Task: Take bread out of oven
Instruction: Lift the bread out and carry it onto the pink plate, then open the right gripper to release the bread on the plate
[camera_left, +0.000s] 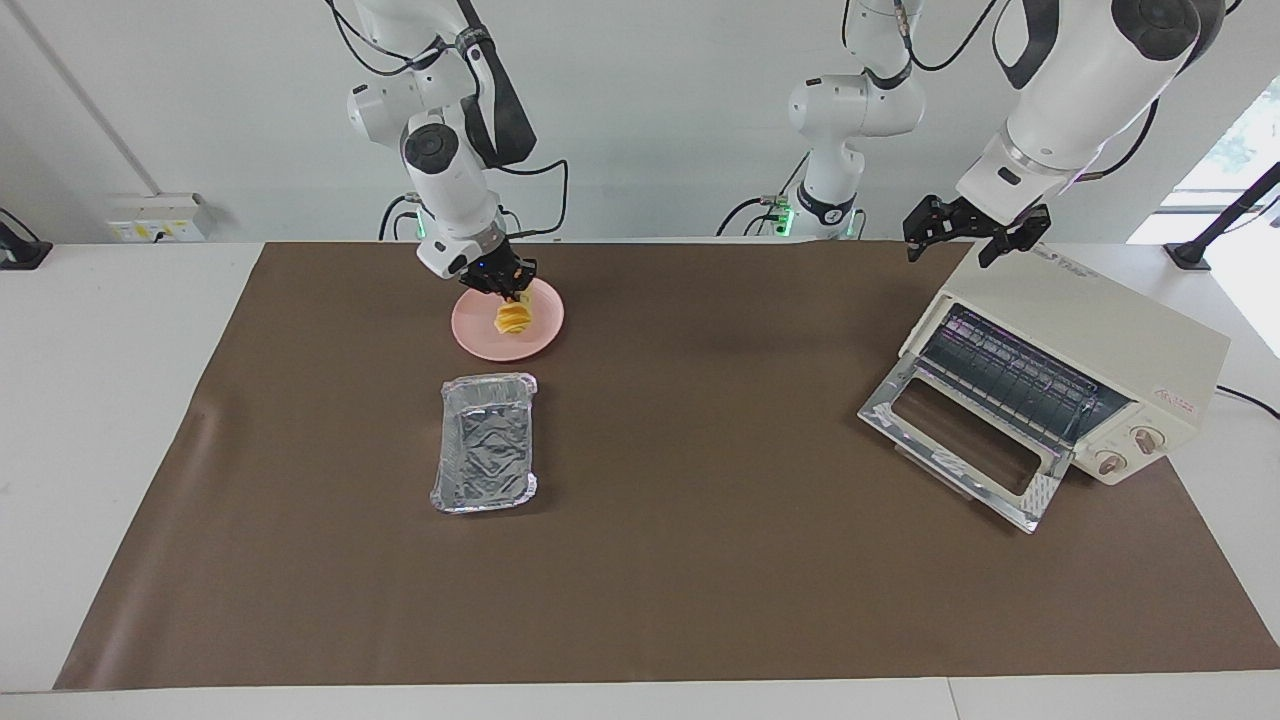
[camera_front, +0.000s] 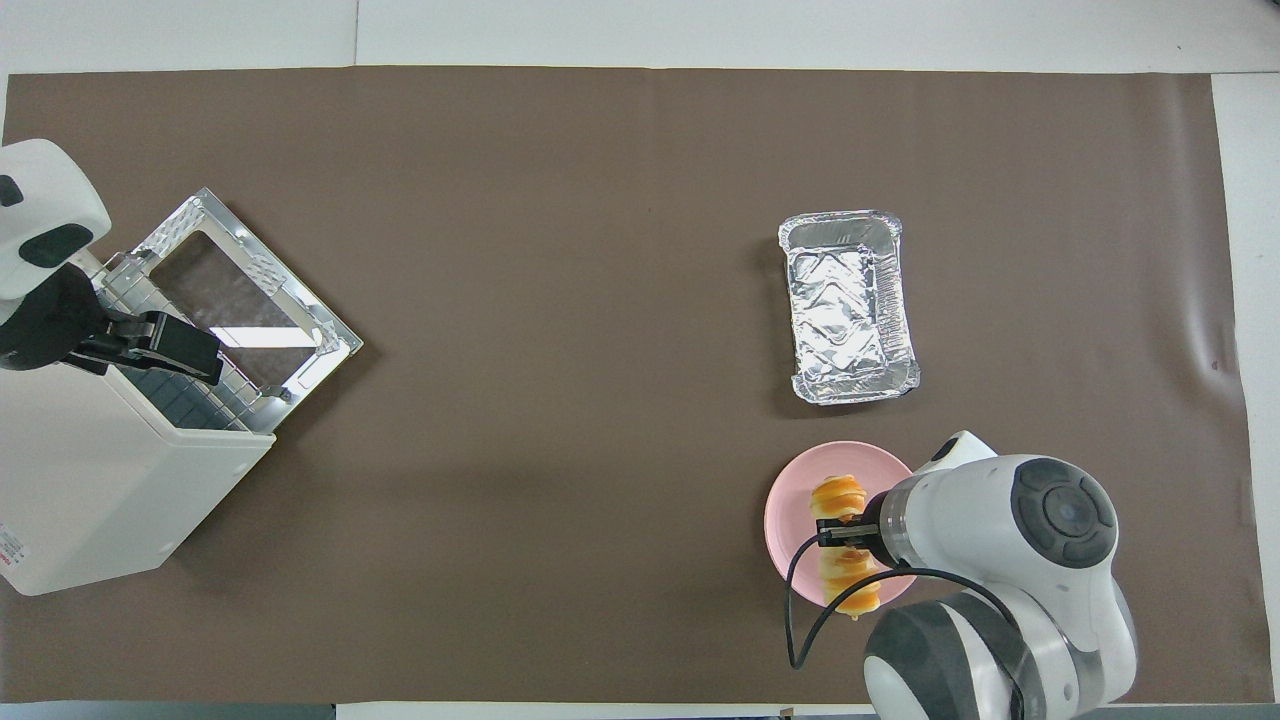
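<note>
Bread gripped over the pink plate, oven standing open

The oven (camera_left: 1070, 370), door dropped, sits under the open, empty left gripper (camera_left: 965, 238). The right gripper (camera_left: 505, 287) pinches the ridged golden bread (camera_left: 514, 318), hanging at its 6 o'clock over the plate (camera_left: 480, 335).

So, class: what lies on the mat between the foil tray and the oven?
Nothing: between the foil tray and the oven there is only bare brown mat, plainest in the overhead view.
</note>
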